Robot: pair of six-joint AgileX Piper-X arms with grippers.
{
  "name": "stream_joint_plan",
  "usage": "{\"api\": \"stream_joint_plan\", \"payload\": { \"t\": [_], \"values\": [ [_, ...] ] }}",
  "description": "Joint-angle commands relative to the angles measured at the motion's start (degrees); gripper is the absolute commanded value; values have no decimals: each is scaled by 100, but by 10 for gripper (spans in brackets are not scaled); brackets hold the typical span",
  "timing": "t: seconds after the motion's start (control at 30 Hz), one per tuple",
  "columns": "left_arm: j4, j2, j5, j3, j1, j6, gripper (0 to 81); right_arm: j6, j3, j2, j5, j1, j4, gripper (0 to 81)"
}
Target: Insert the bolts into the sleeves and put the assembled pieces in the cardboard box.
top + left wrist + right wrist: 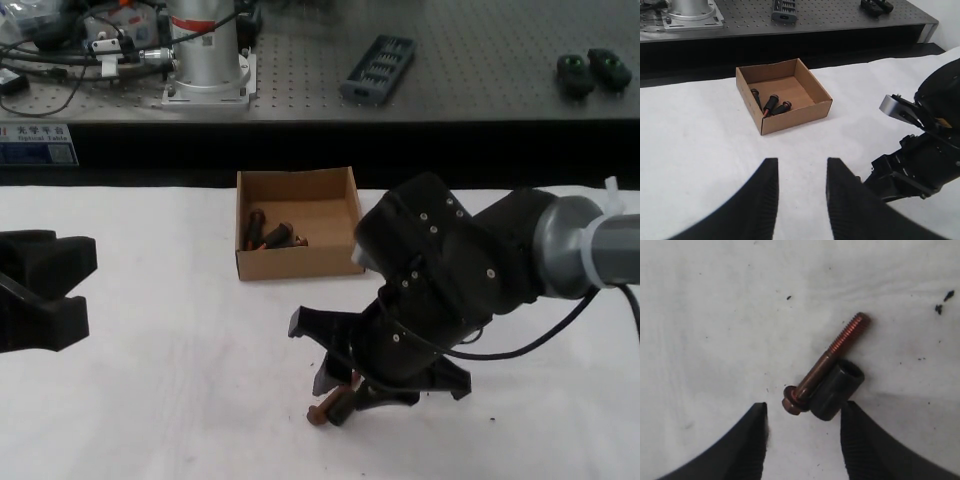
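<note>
A copper bolt [826,362] lies flat on the white cloth with a short black sleeve [837,391] right beside its shank, touching it. My right gripper [804,422] hangs open just above them, one finger next to the sleeve, nothing held. In the high view this arm leans down near the front middle, its gripper [340,385] over the bolt head [318,413]. The cardboard box [297,262] stands behind it and holds several bolt-and-sleeve pieces [272,238]. My left gripper [799,192] is half open at the left side of the bench [45,290], its fingertips pointed toward the box [795,116].
A white cloth [160,380] covers the bench. Behind it runs a perforated metal table [480,70] with a metal post base [205,60], a blue rack [378,66] and two dark parts [593,70]. The right arm's cable [520,345] loops over the cloth.
</note>
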Motion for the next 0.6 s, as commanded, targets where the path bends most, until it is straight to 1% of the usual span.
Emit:
{"api": "stream_joint_plan", "payload": {
  "t": [0.0, 0.07, 0.13, 0.5, 0.57],
  "values": [
    [-80, -89, -69, -25, 9, 94, 241, 139, -64, 41, -41, 27, -34, 330],
    [-80, -139, -69, -25, 9, 94, 241, 138, -64, 46, -63, 45, -76, 288],
    [-80, -214, -69, -25, 9, 94, 241, 138, -64, 46, -96, 56, -195, 272],
    [-80, -381, -69, -25, 9, 94, 241, 117, -195, 59, -166, 137, -575, 272],
    [-80, -381, -69, -25, 9, 94, 241, 117, -195, 102, -215, 137, -538, 259]
  ]
}}
